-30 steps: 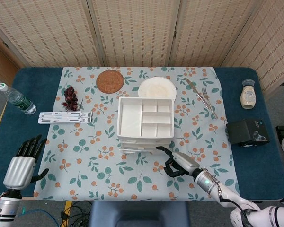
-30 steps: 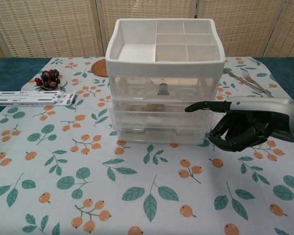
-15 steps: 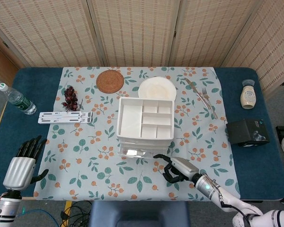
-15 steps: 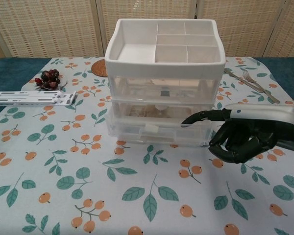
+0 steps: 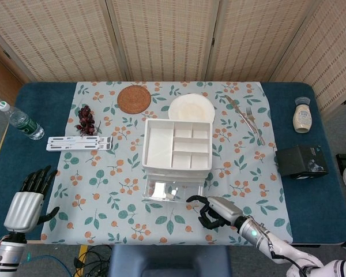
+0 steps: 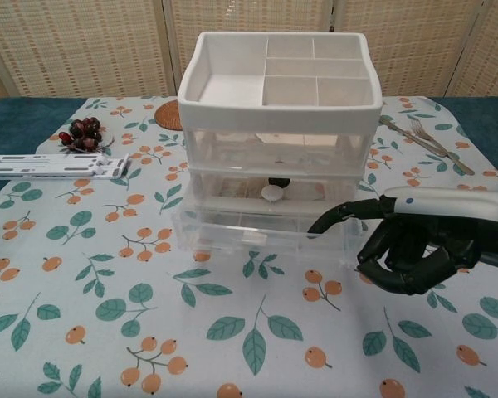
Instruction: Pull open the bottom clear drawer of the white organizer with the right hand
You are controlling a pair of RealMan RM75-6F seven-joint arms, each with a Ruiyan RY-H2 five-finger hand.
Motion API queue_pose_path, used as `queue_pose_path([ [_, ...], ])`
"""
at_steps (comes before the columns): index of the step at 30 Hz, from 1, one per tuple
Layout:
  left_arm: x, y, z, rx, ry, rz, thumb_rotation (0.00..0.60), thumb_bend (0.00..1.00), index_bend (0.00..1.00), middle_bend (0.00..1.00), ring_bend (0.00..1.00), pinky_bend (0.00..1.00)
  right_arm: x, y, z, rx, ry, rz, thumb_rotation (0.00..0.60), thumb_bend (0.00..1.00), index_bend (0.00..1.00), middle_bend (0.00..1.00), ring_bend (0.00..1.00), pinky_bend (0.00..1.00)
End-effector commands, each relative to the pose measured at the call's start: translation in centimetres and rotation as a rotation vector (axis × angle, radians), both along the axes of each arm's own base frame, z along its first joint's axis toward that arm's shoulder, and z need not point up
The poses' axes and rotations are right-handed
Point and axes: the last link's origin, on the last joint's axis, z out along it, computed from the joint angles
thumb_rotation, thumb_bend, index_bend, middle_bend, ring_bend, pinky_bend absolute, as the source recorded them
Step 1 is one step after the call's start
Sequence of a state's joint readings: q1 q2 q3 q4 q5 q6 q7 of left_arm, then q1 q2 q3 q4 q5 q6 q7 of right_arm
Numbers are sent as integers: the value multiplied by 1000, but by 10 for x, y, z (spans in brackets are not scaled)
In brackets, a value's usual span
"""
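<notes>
The white organizer stands mid-table, a divided tray on top and clear drawers below. Its bottom clear drawer juts out toward me, well past the drawers above. My right hand sits at the drawer's front right corner. One dark finger reaches over that corner and hooks the front wall; the other fingers curl underneath the palm. My left hand hovers at the table's near left edge, fingers spread, holding nothing; the chest view does not show it.
Behind the organizer lie a plate, a woven coaster and grapes. A white strip and a water bottle are at left. Cutlery, a jar and a black box are at right.
My right hand has drawn back toward me and the bottom drawer has slid out with it, from closed to well extended. The left hand has stayed still.
</notes>
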State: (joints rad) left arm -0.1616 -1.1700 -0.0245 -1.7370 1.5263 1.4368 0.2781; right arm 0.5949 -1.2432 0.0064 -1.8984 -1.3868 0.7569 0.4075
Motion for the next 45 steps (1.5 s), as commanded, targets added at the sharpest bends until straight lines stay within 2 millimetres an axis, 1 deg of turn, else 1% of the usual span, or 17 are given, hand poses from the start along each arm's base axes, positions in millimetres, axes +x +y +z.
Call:
queue_pose_path([
  [1,0,0,0,0,0,0,600,200,25,0,54,92,0,2,0,4,-3,1,600,559,191,795,1000,1000],
  [6,0,-1,0,0,0,1,600,200,25,0,54,92,-1,7,1,6,-5,8,600,559,204,795,1000,1000],
  [30,1,0,-1,-6,6,0,600,200,25,0,53,92,-4,24,8,31,-19,27,600,560,204,795,1000,1000],
  [38,1,0,-1,-6,6,-2,600,200,25,0,54,92,-7,27,13,21,-20,26,600,559,205,795,1000,1000],
  [45,2,0,-2,-7,6,-4,600,200,25,0,54,93,-8,25,20,-25,-27,31,600,559,205,795,1000,1000],
])
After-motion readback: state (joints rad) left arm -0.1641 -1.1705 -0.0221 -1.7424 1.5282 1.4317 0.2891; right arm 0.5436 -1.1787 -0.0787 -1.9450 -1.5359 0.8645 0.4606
